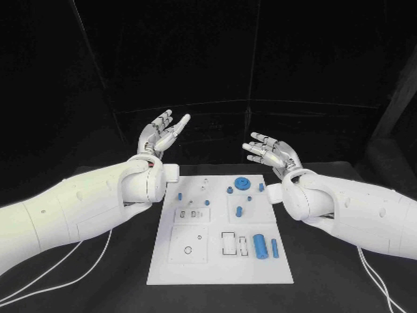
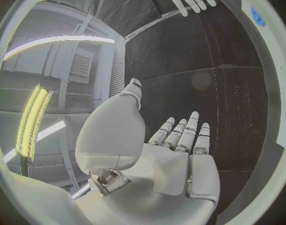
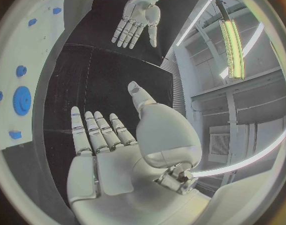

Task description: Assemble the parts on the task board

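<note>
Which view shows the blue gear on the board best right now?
The head view: the blue gear sits unobstructed near the far edge of the task board, seen from above. The right wrist view catches it bent at the circle's rim. In the left wrist view a blue disc shows at the rim; I can't confirm it's the gear.

surface: black table (image 1: 96, 274) | directly on it: white task board (image 1: 218, 270), lying flat at the middle

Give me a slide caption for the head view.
Both hands, left and right, open above the task board.
</note>
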{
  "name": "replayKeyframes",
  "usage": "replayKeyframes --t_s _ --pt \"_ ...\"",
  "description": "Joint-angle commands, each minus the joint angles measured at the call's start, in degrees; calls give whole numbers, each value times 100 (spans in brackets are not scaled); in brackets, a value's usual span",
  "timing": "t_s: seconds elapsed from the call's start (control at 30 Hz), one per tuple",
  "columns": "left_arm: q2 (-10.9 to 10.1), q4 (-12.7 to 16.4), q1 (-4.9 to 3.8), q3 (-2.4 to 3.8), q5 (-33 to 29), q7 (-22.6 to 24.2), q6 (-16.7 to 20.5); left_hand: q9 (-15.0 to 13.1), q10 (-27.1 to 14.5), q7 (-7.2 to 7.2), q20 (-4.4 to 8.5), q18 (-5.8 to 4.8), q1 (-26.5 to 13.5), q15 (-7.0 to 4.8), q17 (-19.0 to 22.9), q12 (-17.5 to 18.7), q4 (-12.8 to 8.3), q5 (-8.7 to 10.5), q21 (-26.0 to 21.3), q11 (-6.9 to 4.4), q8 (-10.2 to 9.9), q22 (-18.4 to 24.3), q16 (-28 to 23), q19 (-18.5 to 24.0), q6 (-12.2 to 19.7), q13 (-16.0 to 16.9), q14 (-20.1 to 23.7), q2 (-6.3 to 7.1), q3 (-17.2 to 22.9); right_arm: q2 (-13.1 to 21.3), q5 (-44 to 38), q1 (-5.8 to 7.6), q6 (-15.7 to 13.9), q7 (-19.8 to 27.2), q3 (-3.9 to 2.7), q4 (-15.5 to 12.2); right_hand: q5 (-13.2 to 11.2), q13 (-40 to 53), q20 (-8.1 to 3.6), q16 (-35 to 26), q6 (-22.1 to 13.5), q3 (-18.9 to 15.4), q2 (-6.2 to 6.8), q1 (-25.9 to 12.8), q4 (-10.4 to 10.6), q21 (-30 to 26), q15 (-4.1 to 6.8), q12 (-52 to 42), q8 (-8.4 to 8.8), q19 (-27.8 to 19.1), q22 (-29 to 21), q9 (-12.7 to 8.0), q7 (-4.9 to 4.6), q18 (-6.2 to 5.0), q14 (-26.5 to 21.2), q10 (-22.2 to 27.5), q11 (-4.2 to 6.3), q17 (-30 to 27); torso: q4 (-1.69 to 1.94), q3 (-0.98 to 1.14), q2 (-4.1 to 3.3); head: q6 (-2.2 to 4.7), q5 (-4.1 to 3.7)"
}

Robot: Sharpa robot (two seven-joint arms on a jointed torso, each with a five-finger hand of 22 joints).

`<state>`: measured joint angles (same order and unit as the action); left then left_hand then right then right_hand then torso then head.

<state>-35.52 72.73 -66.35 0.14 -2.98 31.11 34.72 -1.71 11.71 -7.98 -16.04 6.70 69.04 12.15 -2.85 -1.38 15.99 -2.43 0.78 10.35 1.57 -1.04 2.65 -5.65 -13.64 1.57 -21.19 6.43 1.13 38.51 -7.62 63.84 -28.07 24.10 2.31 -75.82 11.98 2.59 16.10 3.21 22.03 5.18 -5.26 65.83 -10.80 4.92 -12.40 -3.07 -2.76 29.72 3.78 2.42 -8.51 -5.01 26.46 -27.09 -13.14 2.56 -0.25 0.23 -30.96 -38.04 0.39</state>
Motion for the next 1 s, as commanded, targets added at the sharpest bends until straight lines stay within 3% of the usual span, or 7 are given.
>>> replayKeyframes --t_s 0.03,0.17,0.23,0.27,0.43,0.67,1.0 --pt "29 -65 -25 6 -103 267 -455 -46 372 -535 -84 102 369 72 -83 -79 48 -34 118 143 74 -68 161 -266 -311 44 -506 -151 -35 -83 -608 60 1066 -324 24 195 -46 132 15 504 2430 187 -56 936 -558 600 205 -446 -434 1518 234 203 -546 -514 2411 -2435 139 145 -1 1 0 -1 -1" --pt "29 -65 -25 6 -103 267 -455 -173 1880 -667 -63 130 580 78 -295 -465 -53 -41 596 400 308 -348 629 -1592 -1212 235 -1841 -333 -22 -135 -711 92 1261 -384 42 312 -67 90 -165 651 3036 333 1 1058 -575 911 439 -489 -487 2058 333 181 -420 -549 3134 -3007 307 146 -1 1 0 -1 -1" --pt "29 -65 -25 6 -103 267 -455 -252 2923 -695 -34 212 662 -5 -365 -734 -129 -40 1120 333 471 -611 850 -2879 -1855 334 -2388 -410 -66 -142 -725 96 1288 -393 45 329 -63 88 -280 671 3178 433 20 1067 -577 1055 537 -437 -450 2273 382 153 -391 -545 3429 -3197 365 143 -1 1 0 -1 -1" --pt "-281 127 -24 -104 -150 450 -539 -281 3225 -690 -36 243 699 -73 -389 -819 -160 -36 1210 290 534 -644 926 -3060 -2087 361 -2576 -441 -71 54 -2596 230 572 -286 36 558 -60 87 -322 663 3235 471 38 1061 -576 1115 572 -408 -433 2353 403 145 -376 -540 3532 -3267 383 138 30 -19 -115 -56 -85" --pt "-454 358 -24 -112 -135 442 -624 -419 4058 -581 95 403 881 -365 -497 -1034 -367 -28 1676 67 887 -808 1269 -4078 -3442 361 -3576 -561 -153 69 -3539 359 551 -514 35 599 97 97 -507 711 3458 594 102 1053 -577 1413 713 -367 -405 2668 538 142 -350 -550 4002 -3601 475 156 32 -27 -210 -19 -115" --pt "-785 841 -21 -119 39 410 -717 -381 4594 -468 286 392 1002 -567 -595 -1034 -537 -29 1833 -90 933 -833 1410 -4578 -3885 290 -4226 -720 -230 109 -4846 575 569 -1024 33 534 119 99 -744 725 3724 711 286 991 -564 2048 934 -204 -297 2886 894 135 -241 -520 4678 -4042 610 214 75 -54 -421 56 -183" --pt "-1227 1628 -19 -120 102 307 -836 -303 4810 -428 366 386 1074 -636 -657 -907 -662 -29 1852 -144 852 -808 1374 -4783 -4053 224 -4466 -810 -291 19 -6686 848 1047 -1900 28 507 97 123 -1037 1288 3972 698 526 901 -539 3172 1236 -89 -183 3359 1538 141 -81 -548 5873 -4471 823 671 192 -92 -729 160 -269"
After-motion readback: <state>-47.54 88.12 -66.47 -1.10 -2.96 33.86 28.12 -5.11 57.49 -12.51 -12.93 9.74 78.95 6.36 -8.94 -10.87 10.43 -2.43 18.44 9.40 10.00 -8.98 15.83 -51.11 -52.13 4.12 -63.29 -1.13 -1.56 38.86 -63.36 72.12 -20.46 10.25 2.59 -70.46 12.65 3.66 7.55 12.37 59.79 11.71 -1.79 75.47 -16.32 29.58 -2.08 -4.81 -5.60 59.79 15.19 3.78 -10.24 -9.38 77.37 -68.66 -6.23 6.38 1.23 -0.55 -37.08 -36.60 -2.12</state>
